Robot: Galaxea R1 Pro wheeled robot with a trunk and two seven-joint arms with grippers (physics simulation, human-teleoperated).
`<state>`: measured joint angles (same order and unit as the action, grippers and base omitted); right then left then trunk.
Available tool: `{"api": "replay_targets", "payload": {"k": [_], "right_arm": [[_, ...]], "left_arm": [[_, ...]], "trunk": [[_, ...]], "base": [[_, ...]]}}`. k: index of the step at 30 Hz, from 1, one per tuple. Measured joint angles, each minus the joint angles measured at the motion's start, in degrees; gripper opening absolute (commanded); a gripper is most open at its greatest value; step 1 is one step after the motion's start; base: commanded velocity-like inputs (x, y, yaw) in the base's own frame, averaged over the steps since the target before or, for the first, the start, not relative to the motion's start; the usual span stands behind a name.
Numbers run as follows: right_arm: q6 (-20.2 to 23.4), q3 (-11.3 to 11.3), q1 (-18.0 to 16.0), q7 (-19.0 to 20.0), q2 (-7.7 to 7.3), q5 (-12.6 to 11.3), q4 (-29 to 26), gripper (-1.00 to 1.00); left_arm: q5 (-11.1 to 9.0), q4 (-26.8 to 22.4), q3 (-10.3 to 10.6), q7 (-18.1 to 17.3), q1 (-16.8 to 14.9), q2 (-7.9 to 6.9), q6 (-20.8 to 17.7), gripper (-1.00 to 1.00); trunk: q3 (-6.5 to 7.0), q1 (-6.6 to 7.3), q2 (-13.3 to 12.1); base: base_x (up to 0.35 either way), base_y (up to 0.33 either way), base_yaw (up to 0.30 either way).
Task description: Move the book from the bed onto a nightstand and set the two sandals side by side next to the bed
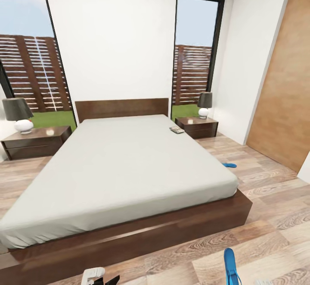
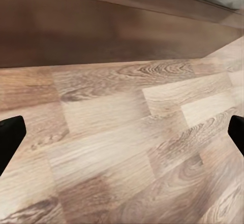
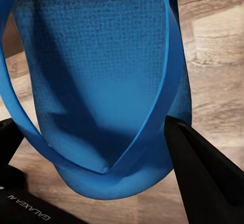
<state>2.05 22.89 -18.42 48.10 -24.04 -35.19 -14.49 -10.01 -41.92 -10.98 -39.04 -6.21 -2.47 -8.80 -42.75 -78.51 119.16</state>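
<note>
The book (image 1: 176, 129) lies on the pale mattress of the bed (image 1: 125, 164), near its far right corner. Just beyond that corner stands the right nightstand (image 1: 197, 126); the left nightstand (image 1: 36, 142) is on the bed's other side. One blue sandal (image 1: 229, 164) lies flat on the floor to the right of the bed. The other sandal (image 3: 101, 82) hangs upright above the floor beyond the bed's foot (image 1: 231, 267), with my right gripper (image 3: 94, 132) shut on its strap and sole. My left gripper (image 2: 122, 132) is open over bare floor near the bed frame (image 2: 101, 26).
Each nightstand carries a lamp (image 1: 18, 114) (image 1: 204, 104). Tall windows (image 1: 196, 48) flank the headboard. A wooden door (image 1: 286, 86) fills the right wall. Plank floor (image 1: 267, 216) stretches along the bed's right side and foot.
</note>
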Motion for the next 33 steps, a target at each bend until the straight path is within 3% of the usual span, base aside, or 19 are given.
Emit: {"api": "replay_targets", "payload": {"k": [9,21,33], "right_arm": [[0.0,0.1,0.0,-0.1,0.08,0.0,3.4,-1.0],[0.0,0.1,0.0,-0.1,0.08,0.0,3.8,-1.0],[0.0,0.0,0.0,-0.1,0.08,0.0,3.9,-1.0]], "left_arm": [[-0.1,0.0,0.0,0.0,0.0,0.0,0.0,1.0],[-0.1,0.0,0.0,0.0,0.0,0.0,0.0,1.0],[0.0,0.0,0.0,0.0,0.0,0.01,0.1,1.0]], "trunk": [[1.62,1.98,-3.6],[3.77,4.61,-8.4],[3.78,4.62,-8.4]], "base": [[0.0,0.0,0.0],[0.0,0.0,0.0],[0.0,0.0,-0.046]]}}
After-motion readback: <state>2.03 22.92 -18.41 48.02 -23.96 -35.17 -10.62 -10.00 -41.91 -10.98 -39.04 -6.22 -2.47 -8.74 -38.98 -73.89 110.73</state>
